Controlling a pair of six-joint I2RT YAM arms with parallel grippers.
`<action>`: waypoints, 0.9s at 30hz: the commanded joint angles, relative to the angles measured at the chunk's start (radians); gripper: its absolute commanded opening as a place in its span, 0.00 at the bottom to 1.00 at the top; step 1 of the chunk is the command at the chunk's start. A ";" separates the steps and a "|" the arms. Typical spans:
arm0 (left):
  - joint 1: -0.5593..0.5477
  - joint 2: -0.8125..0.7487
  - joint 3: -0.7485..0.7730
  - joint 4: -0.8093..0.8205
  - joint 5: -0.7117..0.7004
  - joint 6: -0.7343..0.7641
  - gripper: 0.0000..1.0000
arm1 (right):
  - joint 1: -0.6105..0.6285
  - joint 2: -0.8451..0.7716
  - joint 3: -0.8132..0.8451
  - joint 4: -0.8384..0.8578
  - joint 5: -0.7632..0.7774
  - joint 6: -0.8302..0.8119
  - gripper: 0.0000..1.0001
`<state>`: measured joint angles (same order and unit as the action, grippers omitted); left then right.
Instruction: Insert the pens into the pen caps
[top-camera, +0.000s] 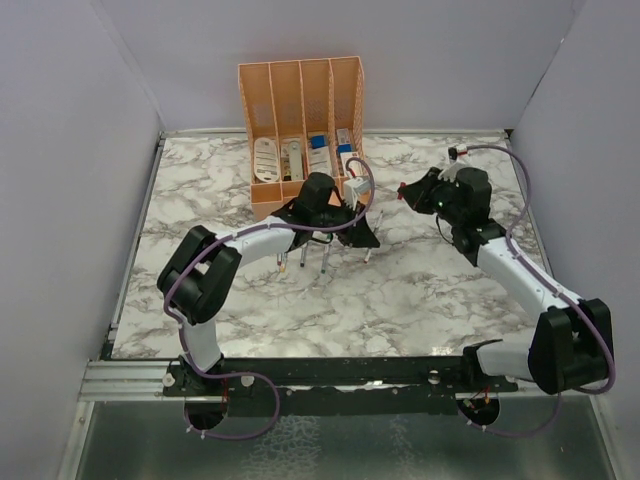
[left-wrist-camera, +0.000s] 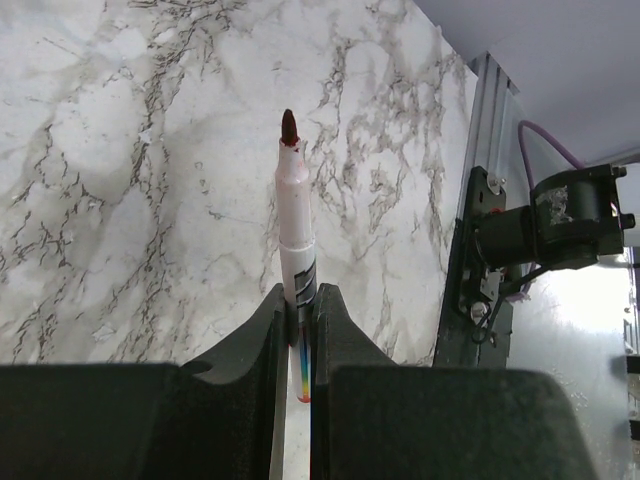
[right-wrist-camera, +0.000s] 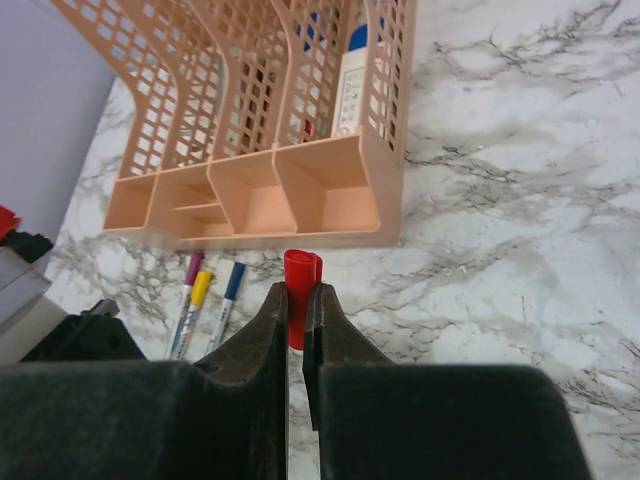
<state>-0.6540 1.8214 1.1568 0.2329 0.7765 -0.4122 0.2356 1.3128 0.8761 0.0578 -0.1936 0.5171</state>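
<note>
Our left gripper (left-wrist-camera: 297, 300) is clenched on a pen (left-wrist-camera: 293, 200), red tip pointing outward, above the middle of the surface (left-wrist-camera: 120, 200). Our right gripper (right-wrist-camera: 296, 300) grasps the red cap (right-wrist-camera: 300, 268) toward the far edge, near the orange organiser (right-wrist-camera: 300, 190). We judge the joining step is in hand. Next we must align tip with cap mouth, then push the 2 together.

white marble-pattern table (top-camera: 420, 290) carries the orange organiser (top-camera: 290, 95) standing at its far side, plus three pens (right-wrist-camera: 199, 295) with purple, yellow and blue ends lying side by side just in front of it.
</note>
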 joint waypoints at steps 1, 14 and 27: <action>-0.008 -0.011 0.048 0.050 0.052 -0.010 0.00 | 0.002 -0.088 -0.103 0.267 -0.065 0.053 0.01; -0.012 0.023 0.090 0.080 0.083 -0.066 0.00 | 0.039 -0.151 -0.190 0.421 -0.075 0.100 0.01; -0.012 0.026 0.087 0.081 0.066 -0.074 0.00 | 0.068 -0.141 -0.176 0.387 -0.083 0.077 0.01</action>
<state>-0.6624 1.8423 1.2205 0.2840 0.8230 -0.4843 0.2958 1.1824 0.6975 0.4313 -0.2562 0.6060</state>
